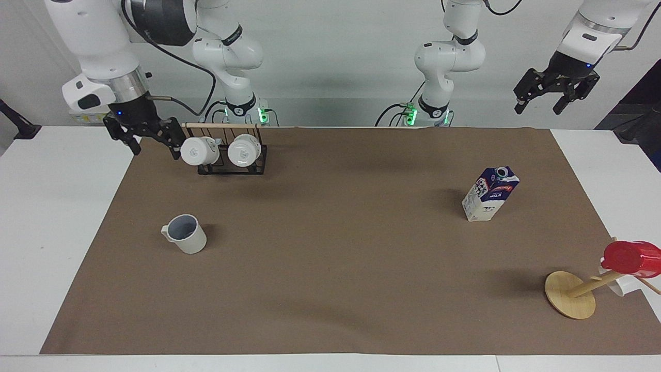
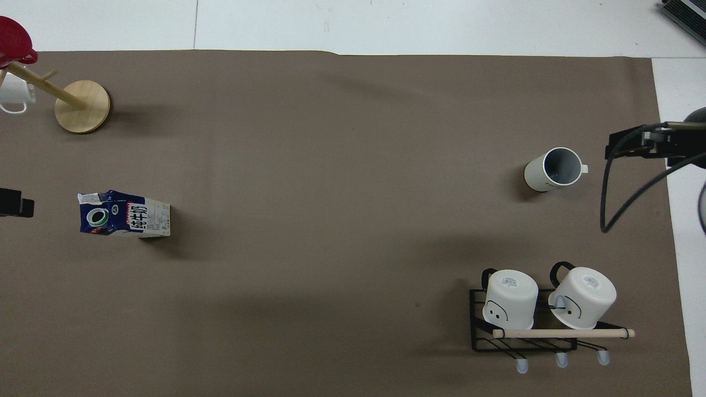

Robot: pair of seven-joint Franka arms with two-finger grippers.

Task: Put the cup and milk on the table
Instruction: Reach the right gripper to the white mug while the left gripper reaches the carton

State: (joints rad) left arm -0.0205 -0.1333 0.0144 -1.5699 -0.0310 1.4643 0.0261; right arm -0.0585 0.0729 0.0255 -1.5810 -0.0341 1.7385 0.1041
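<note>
Table (image 1: 330,310): wide, white, covered by a brown sheet; serves as the bare surface both task items stand on.
Right gripper (image 1: 150,140): up in the air at the right arm's end, over the sheet's edge beside the rack; fingers spread, holding nothing; probably lined up to drop toward the cup.
Left gripper (image 1: 556,98): high at the left arm's end, off the sheet; fingers spread, empty; waiting, well apart from the milk.
Mug rack (image 1: 232,155): black wire with a wooden bar, close to the robots; two white mugs (image 1: 221,151) lie tipped on it, presumably stored.
Milk (image 1: 489,194): upright on the sheet toward the left arm's end, cap on top, within that arm's likely reach.
Wooden stand (image 1: 570,294): far from the robots at the left arm's end, carrying a red cup (image 1: 631,258).
Cup (image 1: 185,233): upright, mouth up, on the sheet toward the right arm's end, farther from the robots than the rack; handle free, untouched.
</note>
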